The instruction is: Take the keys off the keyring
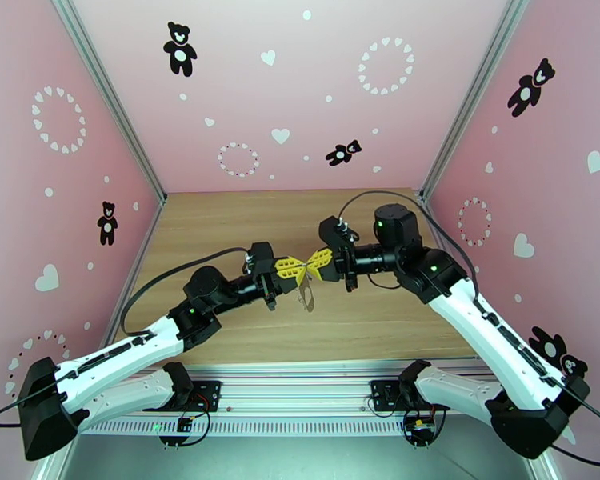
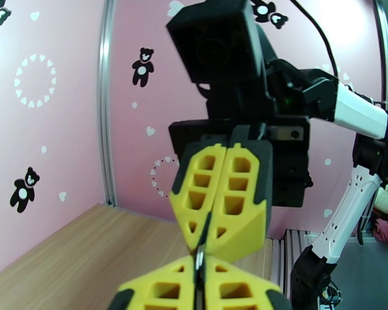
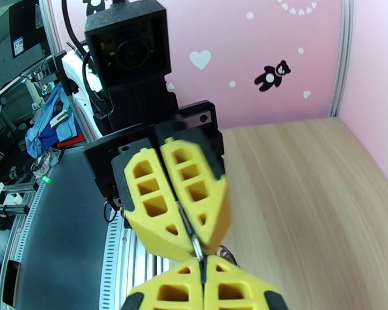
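yellow lattice fingers of the left gripper (image 1: 298,273) and right gripper (image 1: 314,262) meet tip to tip above the middle of the light wooden table (image 1: 220,234). both pairs are pressed narrow, each pinching the thin dark metal keyring (image 1: 306,296). its loop and short chain dangle below the tips, over the table. keys too small to make out.
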You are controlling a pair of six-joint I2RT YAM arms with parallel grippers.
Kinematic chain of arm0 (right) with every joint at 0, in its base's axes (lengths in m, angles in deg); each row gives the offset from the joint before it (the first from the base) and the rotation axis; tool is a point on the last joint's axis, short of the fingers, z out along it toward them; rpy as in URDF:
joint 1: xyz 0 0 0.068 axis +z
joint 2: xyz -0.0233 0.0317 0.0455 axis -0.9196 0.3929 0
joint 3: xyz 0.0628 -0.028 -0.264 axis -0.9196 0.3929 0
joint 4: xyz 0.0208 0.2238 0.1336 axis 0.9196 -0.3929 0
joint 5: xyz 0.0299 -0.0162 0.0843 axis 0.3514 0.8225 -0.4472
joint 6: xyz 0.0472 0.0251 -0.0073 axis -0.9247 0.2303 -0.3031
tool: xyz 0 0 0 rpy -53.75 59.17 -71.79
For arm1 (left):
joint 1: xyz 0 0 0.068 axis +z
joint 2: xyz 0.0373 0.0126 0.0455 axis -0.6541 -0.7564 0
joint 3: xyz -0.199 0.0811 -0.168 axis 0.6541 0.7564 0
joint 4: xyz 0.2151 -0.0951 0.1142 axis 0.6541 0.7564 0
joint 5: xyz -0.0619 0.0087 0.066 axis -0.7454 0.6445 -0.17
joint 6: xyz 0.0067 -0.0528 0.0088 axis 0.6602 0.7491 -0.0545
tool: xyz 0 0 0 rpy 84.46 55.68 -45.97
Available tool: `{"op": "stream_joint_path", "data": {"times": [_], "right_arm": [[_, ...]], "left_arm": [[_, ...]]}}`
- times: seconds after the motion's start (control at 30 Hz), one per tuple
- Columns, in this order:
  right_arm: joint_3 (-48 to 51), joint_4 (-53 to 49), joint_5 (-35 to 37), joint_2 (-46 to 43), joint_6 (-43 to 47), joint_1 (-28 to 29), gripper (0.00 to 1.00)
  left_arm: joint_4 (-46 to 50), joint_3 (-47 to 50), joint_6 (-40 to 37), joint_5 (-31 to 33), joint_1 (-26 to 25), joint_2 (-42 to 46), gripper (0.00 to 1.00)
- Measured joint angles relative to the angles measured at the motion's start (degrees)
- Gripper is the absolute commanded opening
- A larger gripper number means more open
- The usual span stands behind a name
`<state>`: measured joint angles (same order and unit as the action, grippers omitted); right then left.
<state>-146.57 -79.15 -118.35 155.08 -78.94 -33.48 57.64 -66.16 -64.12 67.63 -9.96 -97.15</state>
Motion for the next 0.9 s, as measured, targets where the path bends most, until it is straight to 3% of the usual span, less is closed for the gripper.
{"op": "stream_joint_path", "data": {"times": [0.03,0.3,0.53,0.9], "right_arm": [[-1.36,-1.73,1.75,0.72,0.24,0.39,0.00],[-13.09,-17.31,20.46,9.25,2.43,9.14,0.00],[-22.14,-29.11,34.67,16.87,0.17,13.20,0.00],[-33.03,-38.60,41.40,24.87,-14.29,13.79,0.00]], "left_arm": [[1.11,0.00,-0.24,0.55,0.00,0.57,0.31],[13.68,0.66,-1.05,5.20,0.42,8.70,0.34],[19.76,7.45,-0.96,9.79,1.40,17.33,0.37],[18.23,13.60,0.79,12.85,1.55,19.61,0.54]]}}
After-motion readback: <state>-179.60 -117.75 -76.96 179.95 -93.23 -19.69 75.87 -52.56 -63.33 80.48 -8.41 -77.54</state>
